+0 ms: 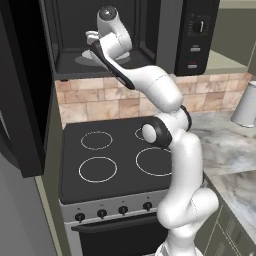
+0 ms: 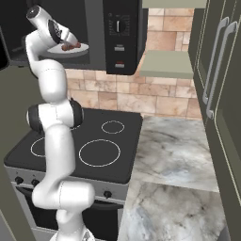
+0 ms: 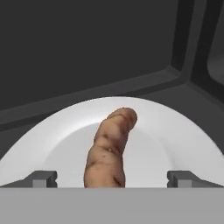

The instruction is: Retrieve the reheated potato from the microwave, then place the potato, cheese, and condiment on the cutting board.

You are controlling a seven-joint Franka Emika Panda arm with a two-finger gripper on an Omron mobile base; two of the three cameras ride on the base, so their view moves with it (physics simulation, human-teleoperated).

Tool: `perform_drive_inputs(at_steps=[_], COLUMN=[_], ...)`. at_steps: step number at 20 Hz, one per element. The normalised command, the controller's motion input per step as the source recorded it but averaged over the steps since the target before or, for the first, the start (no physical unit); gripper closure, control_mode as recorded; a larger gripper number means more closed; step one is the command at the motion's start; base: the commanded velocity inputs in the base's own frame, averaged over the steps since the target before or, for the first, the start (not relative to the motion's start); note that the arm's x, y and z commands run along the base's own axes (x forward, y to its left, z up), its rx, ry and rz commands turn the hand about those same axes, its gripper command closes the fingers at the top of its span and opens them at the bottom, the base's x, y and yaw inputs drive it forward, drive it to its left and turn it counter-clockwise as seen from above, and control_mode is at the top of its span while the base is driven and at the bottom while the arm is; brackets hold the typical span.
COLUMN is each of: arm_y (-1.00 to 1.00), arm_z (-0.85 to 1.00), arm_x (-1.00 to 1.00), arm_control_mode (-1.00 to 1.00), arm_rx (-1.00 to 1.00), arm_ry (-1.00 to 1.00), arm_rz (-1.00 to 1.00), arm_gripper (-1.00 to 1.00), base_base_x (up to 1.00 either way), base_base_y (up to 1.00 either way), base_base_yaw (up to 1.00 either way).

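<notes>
Gripper point(image 3: 112, 178) is inside the microwave point(image 2: 121, 37) w/ jaws fully spread & holding nothing, straddling the potato point(image 3: 109, 151) lying lengthwise on a white plate point(image 3: 175, 144), so I'd say ease fwd, keep it centred, then close across its narrow width.

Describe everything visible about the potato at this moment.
The potato is a brown, oblong, slightly curved lump with wrinkled, darker-blotched skin. It lies flat on a white plate inside the open microwave, its long axis running away from the hand camera. The gripper hangs open with one fingertip either side of its near end, apparently not touching it. In the right base view it shows as a small reddish-brown shape on the plate.
</notes>
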Motion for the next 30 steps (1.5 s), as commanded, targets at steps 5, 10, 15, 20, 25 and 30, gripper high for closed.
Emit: perform_drive_inputs(at_steps=[5, 10, 15, 20, 25, 30], arm_y=[0.00, 0.00, 0.04, 0.08, 0.12, 0.15], arm_z=[0.00, 0.00, 0.01, 0.01, 0.00, 0.08], arm_x=[0.31, 0.27, 0.32, 0.22, 0.12, 0.00], arm_control_mode=[-1.00, -1.00, -1.00, -1.00, -1.00, -1.00], arm_rx=[0.00, 0.00, 0.00, 0.00, 0.00, 0.00], arm_ry=[0.11, 0.12, 0.12, 0.12, 0.14, 0.10], arm_rz=[0.00, 0.00, 0.00, 0.00, 0.00, 0.00], arm_gripper=[-1.00, -1.00, -1.00, 1.00, 1.00, 1.00], base_base_x=[0.00, 0.00, 0.00, 0.00, 0.00, 0.00], base_base_y=[0.00, 0.00, 0.00, 0.00, 0.00, 0.00], base_base_yaw=[0.00, 0.00, 0.00, 0.00, 0.00, 0.00])
